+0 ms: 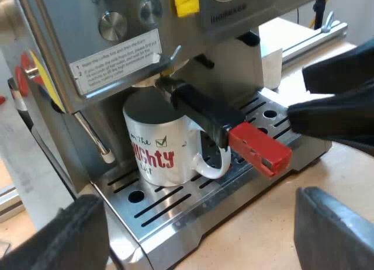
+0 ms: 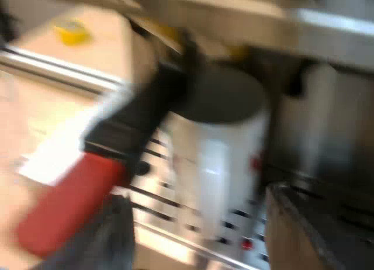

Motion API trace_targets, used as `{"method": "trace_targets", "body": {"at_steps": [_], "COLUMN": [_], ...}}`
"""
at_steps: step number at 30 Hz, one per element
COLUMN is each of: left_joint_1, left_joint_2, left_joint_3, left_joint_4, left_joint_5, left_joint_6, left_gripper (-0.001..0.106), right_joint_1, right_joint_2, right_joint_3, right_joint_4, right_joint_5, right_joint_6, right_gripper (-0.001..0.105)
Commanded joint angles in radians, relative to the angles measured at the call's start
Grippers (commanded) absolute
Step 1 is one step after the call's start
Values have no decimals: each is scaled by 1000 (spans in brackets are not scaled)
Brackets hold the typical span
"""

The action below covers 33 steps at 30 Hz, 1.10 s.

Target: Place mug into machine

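Pretty bright, flat indoor light, coming from above. Soft glare on the espresso machine (image 1: pixel 64 30) and its steel front, more on the drip tray (image 1: pixel 193 226) at the mug's (image 1: pixel 155 156) 6 o'clock. The mug's white side is well lit, but its mouth sits in the machine's shadow. The bench (image 1: pixel 280 223) is evenly lit and looks warm.

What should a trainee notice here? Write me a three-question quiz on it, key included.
1. True or false: the mug lies tipped on its side.
2. What sticks out above the mug? A) a dark handle with a red end B) a blue tamper C) a measuring glass
3. Fill in: the mug stands on the slotted tray at the foot of the ____.
Key: 1 false, it stands upright; 2 A; 3 machine.
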Motion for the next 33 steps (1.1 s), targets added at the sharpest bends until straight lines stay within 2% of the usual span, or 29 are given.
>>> {"method": "trace_targets", "body": {"at_steps": [1, 3, 6, 9, 12, 20, 24, 26, 33], "left_joint_1": [-4, -4, -4, -4, -4, -4, -4, -4, -4], "left_joint_2": [0, 0, 0, 0, 0, 0, 0, 0, 0], "left_joint_3": [-37, -68, -95, -109, -109, -109, -109, -109, -109], "left_joint_4": [30, 40, 40, 40, 40, 27, 27, 24, 25], "left_joint_5": [-5, 16, 63, 101, 101, 103, 106, 124, 126], "left_joint_6": [-8, -8, -13, -16, -16, -16, -66, -69, -69], "left_gripper": [67, 67, 67, 67, 67, 67, 67, 67, 67], "right_joint_1": [36, 72, 95, 97, 94, 57, 16, 4, -48], "right_joint_2": [-29, -34, -34, -31, -26, 103, 170, 195, 262], "right_joint_3": [-6, -24, -51, -86, -109, -191, -260, -282, -348], "right_joint_4": [-9, -13, -13, -13, -35, -105, -127, -127, -127], "right_joint_5": [6, 6, 19, 105, 156, 149, 149, 149, 153], "right_joint_6": [-21, -36, -37, -29, -28, -34, -34, -34, -34], "right_gripper": [23, 0, 0, 0, 0, 0, 0, 0, 0]}}
